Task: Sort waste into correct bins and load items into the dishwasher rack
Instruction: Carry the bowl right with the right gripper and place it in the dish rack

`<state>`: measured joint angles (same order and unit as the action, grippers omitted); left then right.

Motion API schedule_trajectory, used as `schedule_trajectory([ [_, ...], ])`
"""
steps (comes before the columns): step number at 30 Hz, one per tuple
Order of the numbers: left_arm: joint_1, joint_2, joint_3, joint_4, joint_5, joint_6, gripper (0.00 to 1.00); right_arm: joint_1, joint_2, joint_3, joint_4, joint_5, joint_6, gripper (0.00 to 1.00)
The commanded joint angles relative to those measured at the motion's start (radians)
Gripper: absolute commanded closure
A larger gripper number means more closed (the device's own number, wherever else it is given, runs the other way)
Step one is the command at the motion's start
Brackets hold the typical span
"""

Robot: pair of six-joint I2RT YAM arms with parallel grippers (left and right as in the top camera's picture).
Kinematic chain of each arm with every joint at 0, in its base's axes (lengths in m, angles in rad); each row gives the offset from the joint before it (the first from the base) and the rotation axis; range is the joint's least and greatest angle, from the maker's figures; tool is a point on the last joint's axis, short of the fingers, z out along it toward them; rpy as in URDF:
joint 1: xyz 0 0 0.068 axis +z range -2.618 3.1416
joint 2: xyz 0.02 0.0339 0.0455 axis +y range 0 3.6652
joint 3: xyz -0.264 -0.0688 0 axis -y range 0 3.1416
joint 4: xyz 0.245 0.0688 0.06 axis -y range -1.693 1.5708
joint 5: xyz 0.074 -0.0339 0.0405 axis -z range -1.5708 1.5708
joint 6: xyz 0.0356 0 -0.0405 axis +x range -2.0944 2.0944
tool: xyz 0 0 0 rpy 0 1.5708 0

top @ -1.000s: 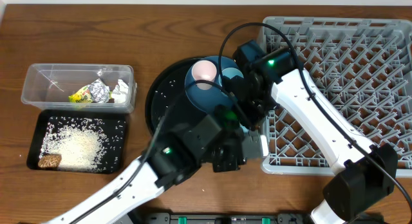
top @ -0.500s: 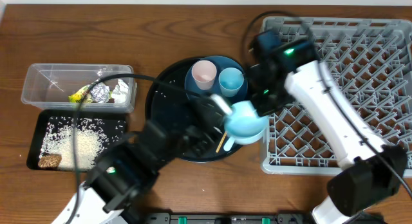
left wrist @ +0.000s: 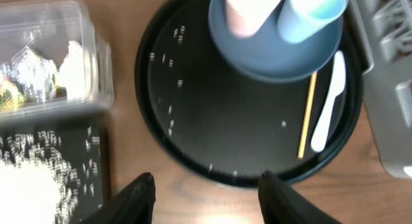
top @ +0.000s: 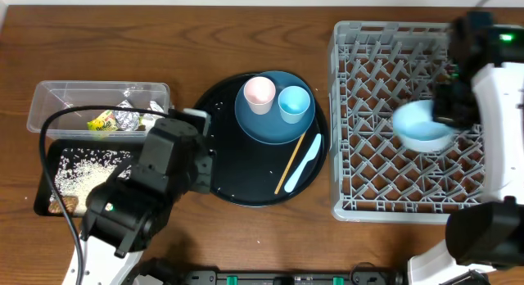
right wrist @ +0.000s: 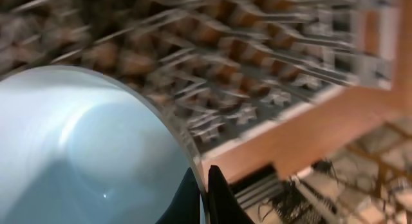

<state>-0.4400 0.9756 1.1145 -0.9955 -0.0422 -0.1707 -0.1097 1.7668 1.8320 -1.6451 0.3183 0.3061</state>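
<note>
One bowl (top: 422,128) in right tool (right wrist: 201,188), above rack (top: 385,174)

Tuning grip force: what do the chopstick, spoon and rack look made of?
Chopstick: probably wood or bamboo; matte tan, thin and straight.
Spoon: likely plastic; smooth, uniformly pale blue.
Rack: looks like moulded plastic; matte grey open lattice with upright pegs.

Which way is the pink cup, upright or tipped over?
Upright: the pink cup stands on the dark blue plate, open mouth facing up.
</note>
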Motion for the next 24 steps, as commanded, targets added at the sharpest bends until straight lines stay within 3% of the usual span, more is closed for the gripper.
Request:
schedule_trajectory([
  [1, 0.007, 0.021, 0.002, -0.025, -0.01, -0.113, 0.46, -0.097, -0.018, 0.035, -0.005, 0.151, 0.037, 0.99],
  [6, 0.007, 0.062, -0.011, -0.041, -0.011, -0.123, 0.46, -0.192, -0.018, 0.133, -0.012, 0.158, 0.0, 0.99],
  [13, 0.007, 0.143, -0.011, -0.05, -0.01, -0.123, 0.46, -0.211, -0.014, 0.288, 0.014, 0.251, -0.053, 0.99],
  [19, 0.007, 0.219, -0.011, -0.055, -0.011, -0.123, 0.46, -0.213, 0.024, 0.294, 0.067, 0.281, -0.125, 0.99],
  [24, 0.007, 0.282, -0.011, -0.056, -0.01, -0.123, 0.46, -0.21, 0.106, 0.294, 0.069, 0.426, -0.125, 0.99],
])
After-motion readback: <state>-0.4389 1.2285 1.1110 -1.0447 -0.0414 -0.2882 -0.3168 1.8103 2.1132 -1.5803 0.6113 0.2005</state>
